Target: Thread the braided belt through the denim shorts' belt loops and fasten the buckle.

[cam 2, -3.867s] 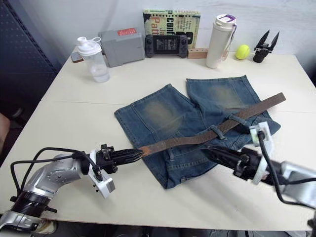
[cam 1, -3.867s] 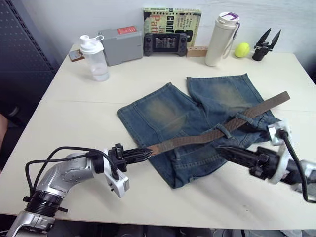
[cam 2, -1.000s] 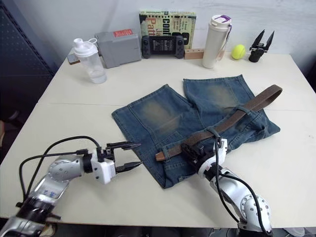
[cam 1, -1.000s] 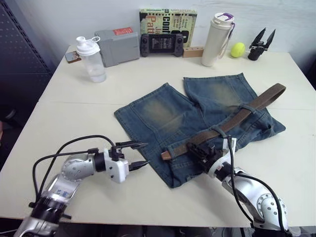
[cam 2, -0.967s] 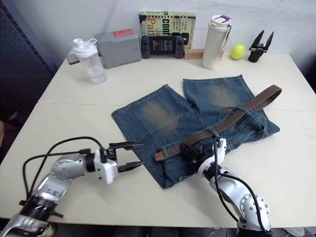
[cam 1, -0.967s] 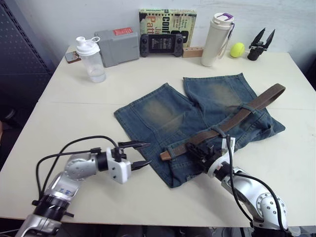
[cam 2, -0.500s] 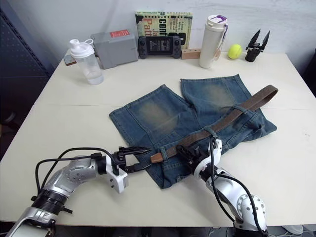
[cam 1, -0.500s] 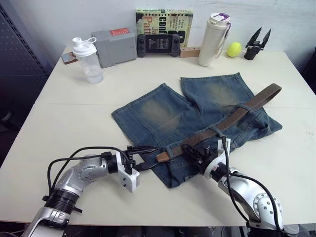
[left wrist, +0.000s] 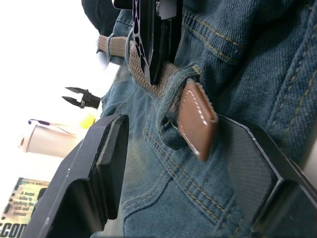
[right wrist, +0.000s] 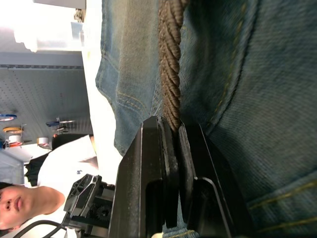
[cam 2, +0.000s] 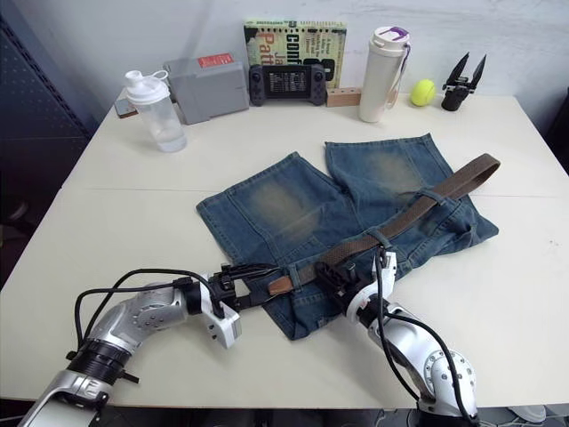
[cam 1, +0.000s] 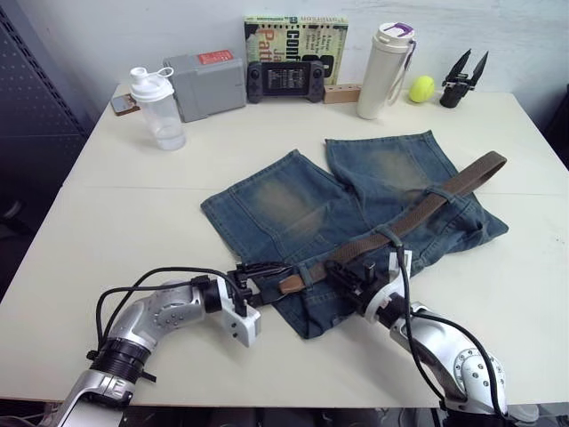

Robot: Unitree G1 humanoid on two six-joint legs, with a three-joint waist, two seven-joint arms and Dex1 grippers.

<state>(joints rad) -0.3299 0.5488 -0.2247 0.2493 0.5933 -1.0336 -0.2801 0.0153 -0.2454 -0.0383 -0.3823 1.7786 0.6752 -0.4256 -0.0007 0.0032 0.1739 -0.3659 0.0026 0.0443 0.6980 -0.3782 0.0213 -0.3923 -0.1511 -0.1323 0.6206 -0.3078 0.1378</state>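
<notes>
Left eye view: my left pincer [cam 1: 269, 275] sits with fingers apart around the tan tip of the braided belt [cam 1: 404, 222], which lies threaded across the denim shorts [cam 1: 356, 213] on the table [cam 1: 133, 205]. My right pincer [cam 1: 340, 271] is clamped on the belt mid-strap.

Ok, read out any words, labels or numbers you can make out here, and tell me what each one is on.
"Patt": large pale letters on the book standing against the wall, partly hidden; "CONF" is also large on its cover; the rest of the print is too small to read.
Red label on the grey box: too blurred to read.
Shaker bottle, white flask and handheld game console: no readable text.
</notes>
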